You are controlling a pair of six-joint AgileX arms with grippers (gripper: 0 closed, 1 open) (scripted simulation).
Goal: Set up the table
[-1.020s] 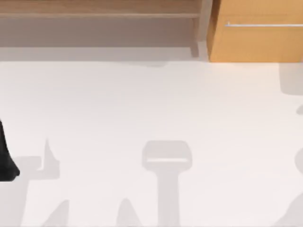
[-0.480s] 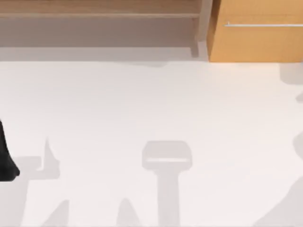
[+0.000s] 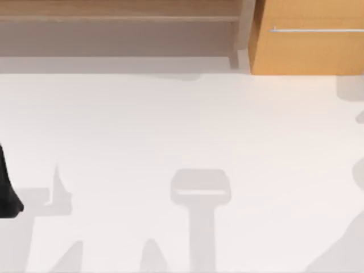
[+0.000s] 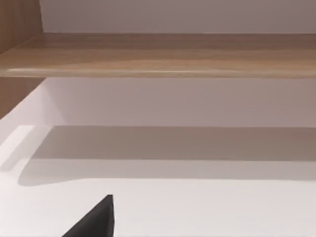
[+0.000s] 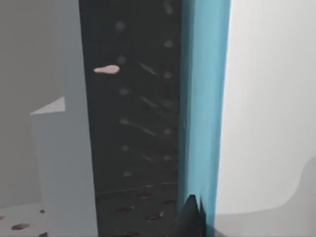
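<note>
The table [image 3: 182,131] spreads white across the top view below the brown shelf board [image 3: 119,10] and the orange-wood drawer unit [image 3: 307,42]. The left arm [image 3: 7,187] shows as a dark shape at the table's left edge, nearer the bare surface than the right arm

In the left wrist view, a dark fingertip of the left gripper [image 4: 96,219] hangs over the table [image 4: 197,207], the shelf board [image 4: 163,54] lying ahead; whether its fingers are open or closed cannot be told

In the right wrist view, the right gripper [image 5: 190,217] points at an upright dark panel [image 5: 133,123] with a blue edge [image 5: 202,98]; its fingers' state cannot be told either
</note>
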